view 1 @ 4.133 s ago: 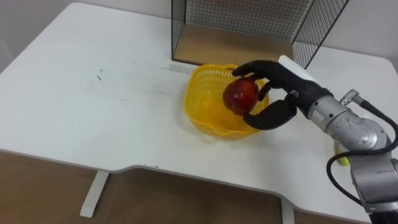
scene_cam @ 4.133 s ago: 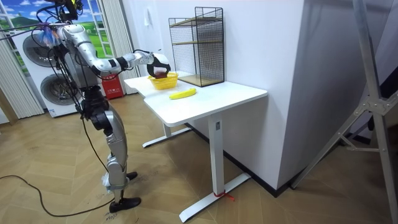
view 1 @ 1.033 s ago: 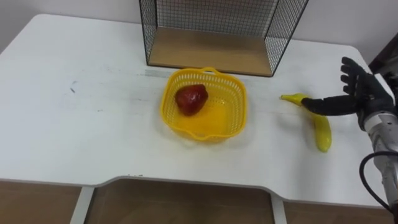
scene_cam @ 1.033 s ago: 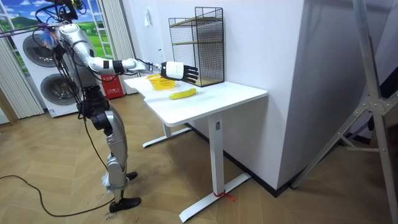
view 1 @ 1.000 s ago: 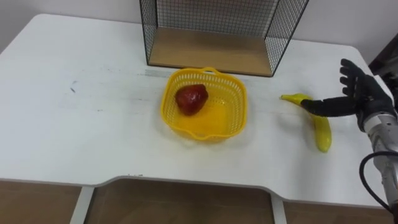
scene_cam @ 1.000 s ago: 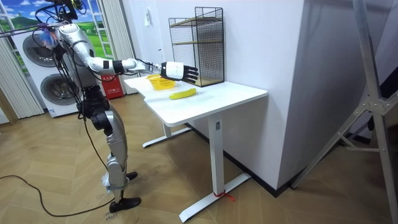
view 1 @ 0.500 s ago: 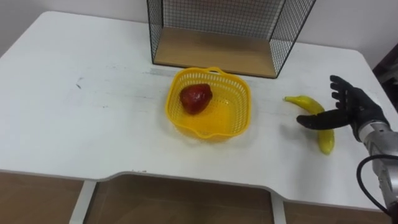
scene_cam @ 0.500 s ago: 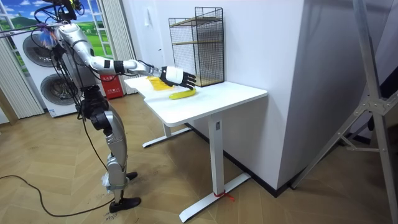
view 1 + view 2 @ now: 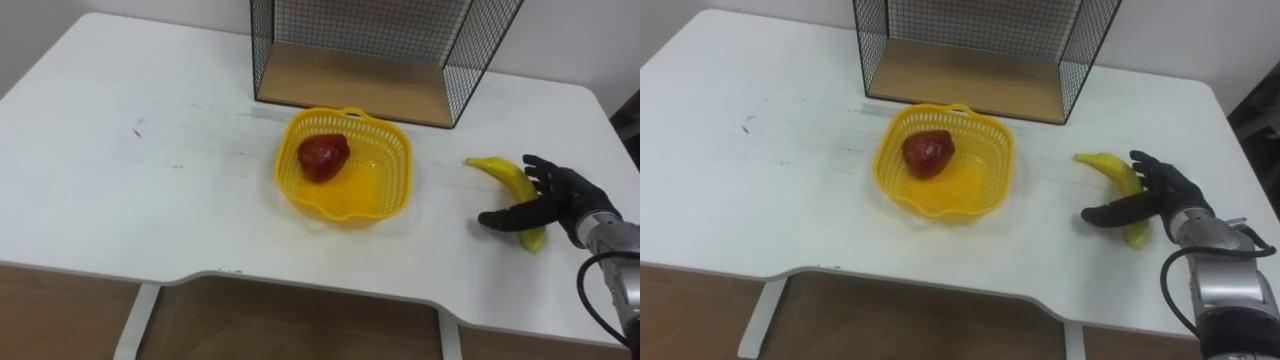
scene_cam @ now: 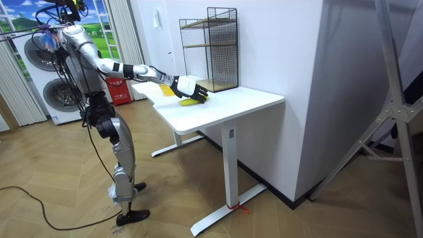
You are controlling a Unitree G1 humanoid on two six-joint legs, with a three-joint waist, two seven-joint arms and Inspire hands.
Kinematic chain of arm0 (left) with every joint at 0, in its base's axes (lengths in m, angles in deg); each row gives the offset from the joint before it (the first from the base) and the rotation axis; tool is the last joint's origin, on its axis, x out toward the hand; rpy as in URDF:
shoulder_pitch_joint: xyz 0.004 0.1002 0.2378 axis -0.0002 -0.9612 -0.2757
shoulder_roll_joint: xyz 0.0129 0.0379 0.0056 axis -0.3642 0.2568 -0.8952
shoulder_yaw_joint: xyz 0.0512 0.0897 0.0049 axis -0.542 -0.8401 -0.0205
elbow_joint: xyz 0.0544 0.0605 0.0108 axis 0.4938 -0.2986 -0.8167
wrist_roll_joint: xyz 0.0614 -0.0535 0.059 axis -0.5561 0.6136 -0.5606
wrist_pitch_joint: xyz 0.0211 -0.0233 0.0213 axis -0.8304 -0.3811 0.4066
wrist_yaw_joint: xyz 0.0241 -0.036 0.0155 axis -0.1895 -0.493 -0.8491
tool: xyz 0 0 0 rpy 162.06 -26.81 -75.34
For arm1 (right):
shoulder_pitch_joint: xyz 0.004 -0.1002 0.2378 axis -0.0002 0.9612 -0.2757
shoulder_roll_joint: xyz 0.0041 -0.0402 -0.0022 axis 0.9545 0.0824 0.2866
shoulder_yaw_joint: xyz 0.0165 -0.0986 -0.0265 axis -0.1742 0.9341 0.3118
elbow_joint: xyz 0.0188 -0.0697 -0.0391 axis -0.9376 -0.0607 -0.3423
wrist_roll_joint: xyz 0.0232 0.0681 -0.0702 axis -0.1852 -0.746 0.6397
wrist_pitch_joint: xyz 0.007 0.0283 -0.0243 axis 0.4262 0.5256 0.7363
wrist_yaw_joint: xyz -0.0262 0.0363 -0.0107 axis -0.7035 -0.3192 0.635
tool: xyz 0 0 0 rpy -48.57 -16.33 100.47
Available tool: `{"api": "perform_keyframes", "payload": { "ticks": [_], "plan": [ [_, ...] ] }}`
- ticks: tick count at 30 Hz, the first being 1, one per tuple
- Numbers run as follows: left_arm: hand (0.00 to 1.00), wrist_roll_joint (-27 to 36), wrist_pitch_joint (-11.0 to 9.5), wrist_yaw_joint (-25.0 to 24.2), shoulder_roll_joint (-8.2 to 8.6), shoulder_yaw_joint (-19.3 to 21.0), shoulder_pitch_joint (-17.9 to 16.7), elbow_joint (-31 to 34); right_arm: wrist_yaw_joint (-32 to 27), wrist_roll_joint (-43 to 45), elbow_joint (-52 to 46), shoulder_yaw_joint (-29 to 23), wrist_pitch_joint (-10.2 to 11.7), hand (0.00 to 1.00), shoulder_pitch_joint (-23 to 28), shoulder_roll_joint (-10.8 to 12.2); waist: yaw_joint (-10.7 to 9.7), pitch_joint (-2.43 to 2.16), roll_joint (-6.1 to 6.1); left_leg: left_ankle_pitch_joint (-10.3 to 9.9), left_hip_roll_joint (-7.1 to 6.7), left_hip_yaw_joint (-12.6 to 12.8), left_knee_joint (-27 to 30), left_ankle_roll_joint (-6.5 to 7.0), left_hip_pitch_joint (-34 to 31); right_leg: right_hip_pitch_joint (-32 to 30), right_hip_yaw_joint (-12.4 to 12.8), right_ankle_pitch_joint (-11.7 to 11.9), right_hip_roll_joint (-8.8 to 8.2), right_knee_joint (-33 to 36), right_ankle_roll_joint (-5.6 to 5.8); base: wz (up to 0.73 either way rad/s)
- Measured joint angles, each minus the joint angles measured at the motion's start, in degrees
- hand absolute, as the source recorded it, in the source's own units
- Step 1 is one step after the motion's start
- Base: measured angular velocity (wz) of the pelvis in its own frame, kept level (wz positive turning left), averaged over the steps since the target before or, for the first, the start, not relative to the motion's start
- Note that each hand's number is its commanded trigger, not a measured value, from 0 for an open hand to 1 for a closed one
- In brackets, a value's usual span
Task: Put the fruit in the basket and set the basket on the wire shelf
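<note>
The black right hand [image 9: 556, 200] is spread wide, its fingers straight and apart. It lies over the near end of the curved yellow banana [image 9: 503, 172], the thumb stretched out low toward the yellow plastic basket [image 9: 346, 116]; it grips nothing. The banana lies on the white table [image 9: 150, 200], well to the right of the basket. A dark red fruit [image 9: 323, 157] sits inside the basket, on its left side. Just behind the basket stands the black wire shelf [image 9: 372, 35] with a wooden bottom board. In the room view the robot stands on a wooden floor [image 10: 66, 198] at the table's long front side, right arm reaching forward, with white washing machines [image 10: 49, 86] behind it
</note>
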Motion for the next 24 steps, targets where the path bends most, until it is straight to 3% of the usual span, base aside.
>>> {"api": "perform_keyframes", "payload": {
  "ticks": [10, 11, 12, 13, 17, 24],
  "plan": [
    [0.0, 0.0, -0.2, 0.0, -0.02, 0.0, 0.2, -0.1, 1.9, 3.2, 0.0, 0.0, 0.3, 0.0, -0.1, -0.4, 0.1, -0.07, 0.01, 0.0, -0.01, -0.2, 0.0, -0.01, -0.1, 0.1, -0.3, 0.0, 0.0, -0.1, 0.0, 0.0],
    [0.0, 0.0, -0.2, 0.0, -0.02, 0.0, 0.3, -0.1, 2.0, 3.7, 0.0, 0.0, 0.3, 0.36, -0.1, -0.4, 0.4, -0.07, 0.03, 0.0, -0.01, -0.2, 0.0, -0.01, -0.1, 0.1, -0.3, 0.0, 0.0, -0.1, 0.0, 0.0],
    [0.0, 0.0, -0.1, 0.0, -0.02, 0.0, 0.3, -0.1, 2.0, 3.8, 0.0, 0.0, 0.3, 0.62, -0.1, -0.4, 0.4, -0.04, 0.12, 0.0, -0.01, -0.2, 0.1, -0.01, -0.1, 0.1, -0.3, 0.0, 0.01, -0.1, 0.0, 0.0],
    [0.0, 0.0, -0.1, 0.0, -0.02, -0.1, 0.3, -0.1, 2.0, 3.8, 0.0, 0.0, 0.3, 1.0, -0.1, -0.4, 0.4, -0.04, 0.15, 0.0, -0.01, -0.2, 0.2, 0.0, -0.1, 0.0, -0.3, 0.0, 0.01, -0.1, 0.0, 0.0],
    [0.0, 0.0, -0.1, 0.0, -0.01, -0.2, 1.0, -0.1, 1.3, 4.6, 0.0, 0.0, 0.4, 1.0, -0.2, -0.5, 0.6, 0.07, 0.66, 0.0, 0.0, -0.4, 0.3, 0.0, -0.3, 0.1, -0.5, 0.0, 0.03, -0.1, -0.04, 0.0],
    [0.0, 0.1, -0.1, 0.0, -0.05, -0.6, 2.4, -0.1, 0.7, 5.5, 2.0, 0.0, 0.5, 1.0, -1.1, -3.6, 1.4, -0.22, 1.35, 0.0, 0.0, -0.5, -0.1, -0.05, 0.0, 0.1, -0.5, 0.0, 0.06, -0.1, -0.04, 0.0]
  ]
}}
